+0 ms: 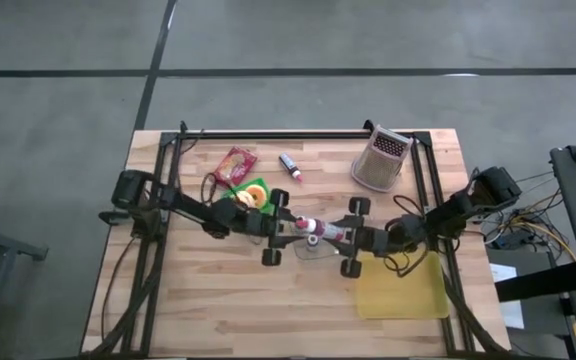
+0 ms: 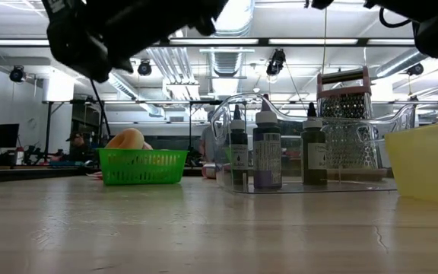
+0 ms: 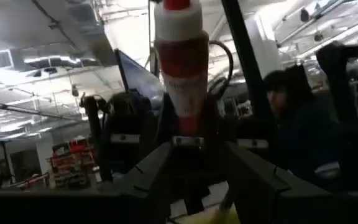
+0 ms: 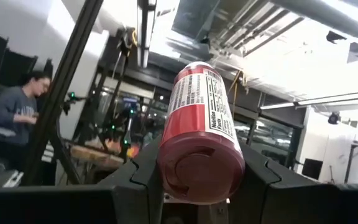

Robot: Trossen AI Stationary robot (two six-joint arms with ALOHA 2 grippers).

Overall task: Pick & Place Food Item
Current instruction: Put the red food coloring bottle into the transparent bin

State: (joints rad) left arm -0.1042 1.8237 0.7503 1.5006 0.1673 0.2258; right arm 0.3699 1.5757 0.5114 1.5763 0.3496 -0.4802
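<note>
The left end effector (image 1: 286, 229) is part open near, and the right end effector (image 1: 336, 236) grips, one red bottle (image 1: 313, 229) above the surface's middle.

Overhead, the high camera looks straight down on the whole bench (image 1: 218, 300), both arms meeting mid-bench. The low camera sits at bench-top level, facing level across the boards into the room, close to a clear tray (image 2: 310, 183) of dark bottles; it shares the green basket (image 1: 249, 190) and grater (image 1: 380, 160) with the overhead. Each wrist camera peers along its own claw, very near a red bottle (image 4: 201, 143) only the right claw grips, ceilings behind.
</note>
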